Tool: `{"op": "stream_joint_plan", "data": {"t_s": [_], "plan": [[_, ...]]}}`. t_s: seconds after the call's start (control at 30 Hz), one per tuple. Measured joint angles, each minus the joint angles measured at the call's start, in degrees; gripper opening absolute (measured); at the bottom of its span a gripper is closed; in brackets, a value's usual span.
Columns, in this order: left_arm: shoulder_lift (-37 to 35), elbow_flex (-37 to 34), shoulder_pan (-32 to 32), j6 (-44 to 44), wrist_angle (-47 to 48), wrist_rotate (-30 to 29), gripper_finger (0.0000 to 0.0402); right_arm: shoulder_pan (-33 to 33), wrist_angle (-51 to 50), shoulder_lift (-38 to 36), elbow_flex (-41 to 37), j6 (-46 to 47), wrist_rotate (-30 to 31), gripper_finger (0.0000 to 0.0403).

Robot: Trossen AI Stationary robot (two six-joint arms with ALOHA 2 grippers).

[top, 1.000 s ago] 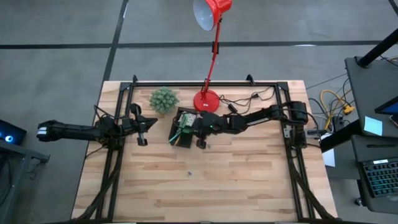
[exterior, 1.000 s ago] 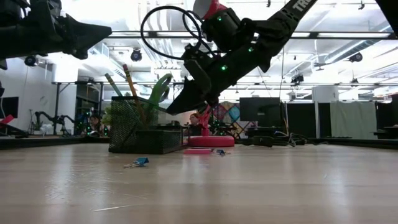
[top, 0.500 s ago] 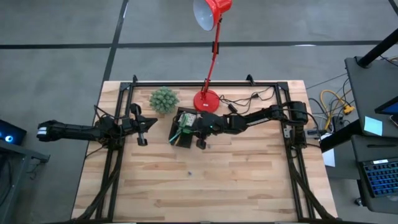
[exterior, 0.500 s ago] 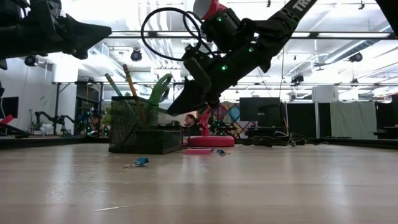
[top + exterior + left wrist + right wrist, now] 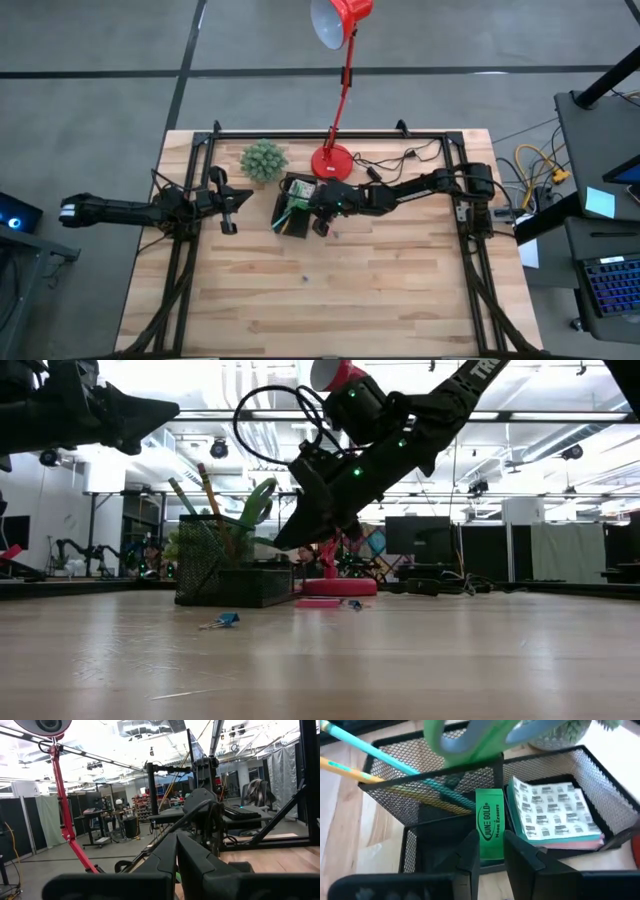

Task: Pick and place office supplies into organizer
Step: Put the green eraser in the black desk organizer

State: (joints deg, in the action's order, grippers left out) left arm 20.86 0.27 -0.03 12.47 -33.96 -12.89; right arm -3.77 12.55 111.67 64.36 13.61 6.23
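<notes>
Right gripper (image 5: 487,851) clamps a green eraser (image 5: 489,826) between its fingers — upright over the organizer (image 5: 415,795); left gripper (image 5: 176,851) clenched, empty.

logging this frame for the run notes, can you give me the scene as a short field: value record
right gripper: over the organizer, fingers around a green eraser, lowering it into a front compartment
left gripper: waiting off to the organizer's left, above the table
organizer contents: green-handled scissors, yellow pencil, green pen, dotted pad
loose on table: blue binder clip
behind organizer: red desk lamp, green plant
</notes>
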Motion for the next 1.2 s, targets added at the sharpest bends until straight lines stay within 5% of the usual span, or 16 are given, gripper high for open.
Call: {"op": "stream_joint_plan", "data": {"t_s": [0.8, 1.2], "plan": [[0.0, 0.0, 0.01, 0.0, -0.04, -0.02, 0.0, 0.11, 4.37, 3.72, 0.24, 1.41, -1.22, 0.0069], [0.0, 0.0, 0.01, 0.0, -0.02, -0.02, 0.0, 0.11, 4.38, 3.72, 1.01, 0.79, -1.19, 0.01]]}}
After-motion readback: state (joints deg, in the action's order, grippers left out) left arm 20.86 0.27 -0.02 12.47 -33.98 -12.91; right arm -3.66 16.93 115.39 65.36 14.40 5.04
